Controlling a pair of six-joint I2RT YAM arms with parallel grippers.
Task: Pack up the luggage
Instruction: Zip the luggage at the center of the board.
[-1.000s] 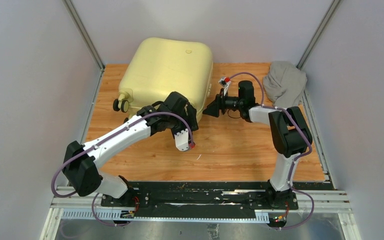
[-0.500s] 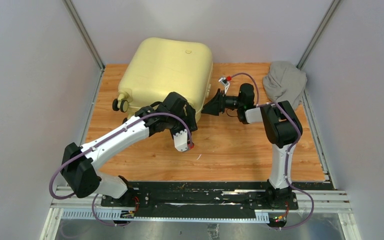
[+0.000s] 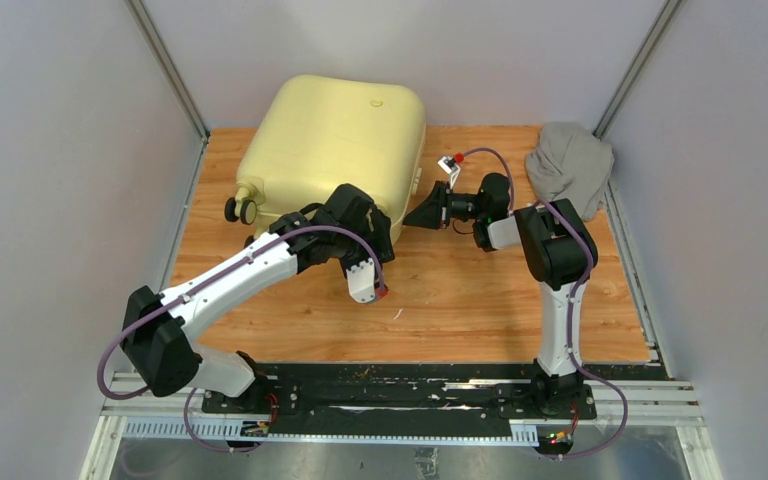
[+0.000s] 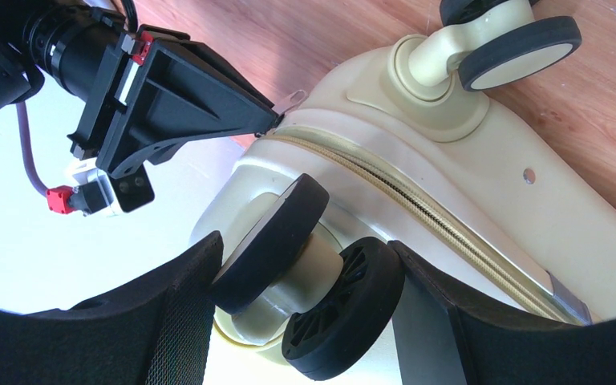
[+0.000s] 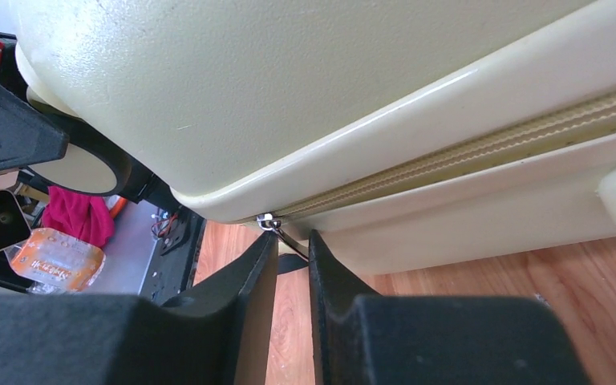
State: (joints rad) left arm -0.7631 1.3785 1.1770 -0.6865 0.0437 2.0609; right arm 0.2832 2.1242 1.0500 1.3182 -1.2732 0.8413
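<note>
The pale yellow luggage (image 3: pixel 335 140) lies closed and flat at the back of the wooden table. My left gripper (image 4: pixel 305 249) is shut on the double caster wheel (image 4: pixel 345 313) at the case's near right corner, one finger against each black disc. In the top view that gripper (image 3: pixel 378 232) sits under its wrist. My right gripper (image 5: pixel 293 238) points at the case's right side, at the zip seam (image 5: pixel 481 148). Its jaws stand narrow, with the metal zipper pull (image 5: pixel 277 231) between the tips. The left wrist view shows those tips (image 4: pixel 277 120) meeting the pull.
A crumpled grey cloth garment (image 3: pixel 568 165) lies at the back right corner by the frame post. Another pair of wheels (image 3: pixel 240 210) sticks out at the case's near left. Grey walls close in the table (image 3: pixel 460 290) on three sides.
My right gripper has turned a little at the case's side, and its jaws have narrowed onto the zipper pull. The left arm and the case have not moved.
</note>
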